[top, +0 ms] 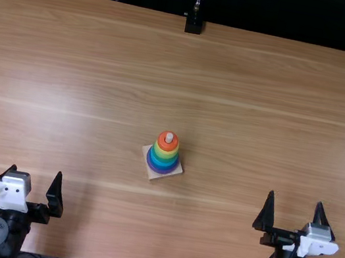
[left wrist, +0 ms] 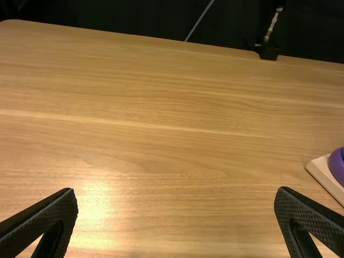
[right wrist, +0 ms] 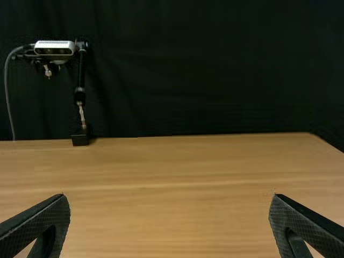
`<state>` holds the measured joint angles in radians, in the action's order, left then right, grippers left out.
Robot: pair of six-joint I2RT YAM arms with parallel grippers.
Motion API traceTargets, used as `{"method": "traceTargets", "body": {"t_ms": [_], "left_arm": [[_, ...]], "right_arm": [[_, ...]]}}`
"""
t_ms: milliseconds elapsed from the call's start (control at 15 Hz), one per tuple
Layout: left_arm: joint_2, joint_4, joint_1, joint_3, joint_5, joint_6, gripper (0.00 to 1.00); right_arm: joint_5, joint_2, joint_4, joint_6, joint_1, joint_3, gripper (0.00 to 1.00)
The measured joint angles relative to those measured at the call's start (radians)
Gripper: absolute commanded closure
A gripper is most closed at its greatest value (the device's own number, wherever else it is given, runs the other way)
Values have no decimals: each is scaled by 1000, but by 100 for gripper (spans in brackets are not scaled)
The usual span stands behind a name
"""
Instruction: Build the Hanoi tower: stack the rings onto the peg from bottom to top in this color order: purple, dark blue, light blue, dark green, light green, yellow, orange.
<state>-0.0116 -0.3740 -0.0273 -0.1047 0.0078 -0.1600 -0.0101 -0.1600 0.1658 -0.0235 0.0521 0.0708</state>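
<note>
Near the middle of the table stands the ring tower, rings around its peg (top: 169, 138): an orange ring (top: 167, 143) on top, yellow and green below, then blue, and a purple ring (top: 161, 169) lowest, on a square wooden base (top: 154, 174). My left gripper (top: 34, 186) is open at the lower left, apart from the tower; my right gripper (top: 293, 214) is open at the lower right, also apart. In the left wrist view the left gripper (left wrist: 176, 196) frames bare table, with the purple ring (left wrist: 337, 165) and base (left wrist: 325, 174) at the edge. The right gripper (right wrist: 165, 199) holds nothing.
A camera stand (top: 194, 23) is fixed at the table's far edge, with a camera (right wrist: 54, 48) on it and a cable beside it. Bare wooden table (top: 281, 121) surrounds the tower on all sides.
</note>
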Motion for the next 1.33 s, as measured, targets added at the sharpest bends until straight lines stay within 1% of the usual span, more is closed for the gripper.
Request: {"method": "traceTargets", "body": {"t_ms": [133,400,467,600,733,933,1000,1133,1333], "left_arm": [[0,0,0,0,0,0,0],[0,-1,0,0,0,0,0],[0,0,0,0,0,0,0],[0,-1,0,0,0,0,0],[0,-1,0,0,0,0,0],[0,0,0,0,0,0,0],[0,-1,0,0,0,0,0],[0,0,0,0,0,0,0],[0,0,0,0,0,0,0]], "right_arm": [[-1,80,-8,-1,3,-39,0],[-6,136,-220,0,3,-40,0],[-8,146,-267,0,3,-40,0],[-9,147,-299,-1,3,-34,0],[-15,147,-333,0,3,-21,0],[-16,147,-426,-1,3,10,0],[-19,147,-472,-2,14,19,0],[-20,147,-615,-1,56,49,0],[-21,147,-620,-2,60,50,0]]}}
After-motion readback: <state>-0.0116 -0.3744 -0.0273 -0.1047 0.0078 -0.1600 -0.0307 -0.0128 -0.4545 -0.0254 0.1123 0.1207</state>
